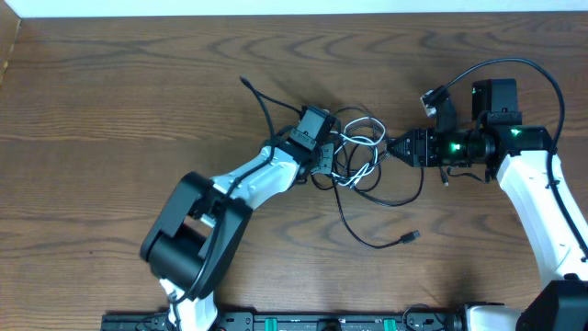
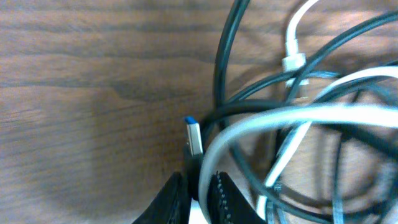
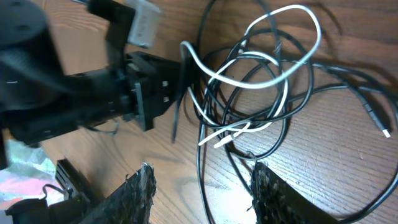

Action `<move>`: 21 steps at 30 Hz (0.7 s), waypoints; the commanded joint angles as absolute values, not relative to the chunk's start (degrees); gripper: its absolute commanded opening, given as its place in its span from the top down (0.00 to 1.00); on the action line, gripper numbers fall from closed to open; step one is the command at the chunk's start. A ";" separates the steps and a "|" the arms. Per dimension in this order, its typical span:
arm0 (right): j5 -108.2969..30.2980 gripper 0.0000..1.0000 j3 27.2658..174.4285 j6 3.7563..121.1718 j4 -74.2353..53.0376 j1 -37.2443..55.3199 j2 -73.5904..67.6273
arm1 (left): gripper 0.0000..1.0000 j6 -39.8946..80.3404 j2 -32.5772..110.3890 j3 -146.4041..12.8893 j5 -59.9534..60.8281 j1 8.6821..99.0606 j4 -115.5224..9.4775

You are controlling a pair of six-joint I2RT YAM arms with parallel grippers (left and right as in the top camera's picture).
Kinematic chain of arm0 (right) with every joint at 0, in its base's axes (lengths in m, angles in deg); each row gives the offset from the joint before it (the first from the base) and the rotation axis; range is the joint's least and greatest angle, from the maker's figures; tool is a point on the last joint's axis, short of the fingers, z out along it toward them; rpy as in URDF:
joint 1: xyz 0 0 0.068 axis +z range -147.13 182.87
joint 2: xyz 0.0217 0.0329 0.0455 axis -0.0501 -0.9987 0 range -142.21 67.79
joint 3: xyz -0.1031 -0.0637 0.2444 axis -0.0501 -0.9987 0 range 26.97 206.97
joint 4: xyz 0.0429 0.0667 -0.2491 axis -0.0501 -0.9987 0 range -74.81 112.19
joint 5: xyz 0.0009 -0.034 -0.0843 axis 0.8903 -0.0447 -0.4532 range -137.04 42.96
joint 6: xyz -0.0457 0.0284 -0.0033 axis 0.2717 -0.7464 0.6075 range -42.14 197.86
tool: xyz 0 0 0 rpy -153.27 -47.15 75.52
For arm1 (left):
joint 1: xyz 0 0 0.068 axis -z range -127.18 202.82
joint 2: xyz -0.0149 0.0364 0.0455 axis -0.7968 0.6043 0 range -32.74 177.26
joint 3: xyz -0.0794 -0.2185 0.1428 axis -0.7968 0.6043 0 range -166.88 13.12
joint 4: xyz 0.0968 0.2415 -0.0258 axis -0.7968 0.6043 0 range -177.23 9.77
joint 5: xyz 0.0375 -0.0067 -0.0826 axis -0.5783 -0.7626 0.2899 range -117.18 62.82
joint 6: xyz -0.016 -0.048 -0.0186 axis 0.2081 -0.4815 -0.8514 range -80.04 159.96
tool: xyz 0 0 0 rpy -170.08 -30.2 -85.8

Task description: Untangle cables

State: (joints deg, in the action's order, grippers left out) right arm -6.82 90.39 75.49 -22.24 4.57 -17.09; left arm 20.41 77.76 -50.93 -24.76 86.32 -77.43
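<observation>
Cables (image 1: 356,158) bunch centrally on the table (image 1: 110,92), well apart from its edges.

Centre: we see the cables (image 1: 360,156) heaped in overlapping loops, with no clean gap through them.
Left arm's side: the left gripper (image 2: 198,194) sits in the heap's edge and blocks that flank.
Right arm's side: the right gripper (image 3: 202,168) hovers well above the table, beside the heap.
Near side: one strand trails out to a plug (image 1: 412,237).
Elsewhere: we find the table (image 1: 119,92) open for passing.
</observation>
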 commanded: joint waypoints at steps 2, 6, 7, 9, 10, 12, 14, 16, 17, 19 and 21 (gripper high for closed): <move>-5.74 0.53 91.35 76.21 -21.69 6.32 -16.22 | 0.85 20.41 60.88 -50.76 -17.07 86.27 -72.27; 0.97 0.55 91.37 76.12 -17.17 8.24 -16.22 | 0.85 21.24 50.85 -50.76 -10.84 86.27 -72.22; 2.87 0.56 91.37 75.43 -15.79 8.24 -16.22 | 0.85 21.24 49.17 -50.76 -10.84 86.27 -72.22; 6.21 0.56 91.37 74.66 -12.95 8.22 -16.19 | 0.86 21.22 46.20 -50.76 -10.86 86.27 -72.31; 8.27 0.56 91.37 74.62 -11.29 8.22 -16.19 | 0.87 21.17 44.53 -50.76 -10.86 86.25 -72.64; 9.12 0.56 91.37 73.04 -9.28 8.24 -16.19 | 0.87 21.13 42.48 -51.20 -10.82 86.25 -73.40; 9.03 0.55 91.37 73.00 -8.60 8.24 -16.22 | 0.87 20.96 40.51 -52.35 -10.86 86.25 -73.82; 7.28 0.55 91.37 73.24 -8.66 8.24 -16.22 | 0.90 20.96 39.31 -52.51 -11.17 85.84 -73.78; 2.10 0.55 91.37 73.20 -8.69 8.94 -16.22 | 0.90 20.96 39.05 -52.51 -11.54 85.05 -72.90; -4.85 0.55 91.35 71.47 -8.90 11.54 -16.54 | 0.90 18.94 39.11 -52.51 -13.18 82.32 -68.57; -14.03 0.53 91.35 71.47 -8.88 16.52 -17.96 | 0.90 15.93 39.11 -52.51 -17.35 78.80 -62.02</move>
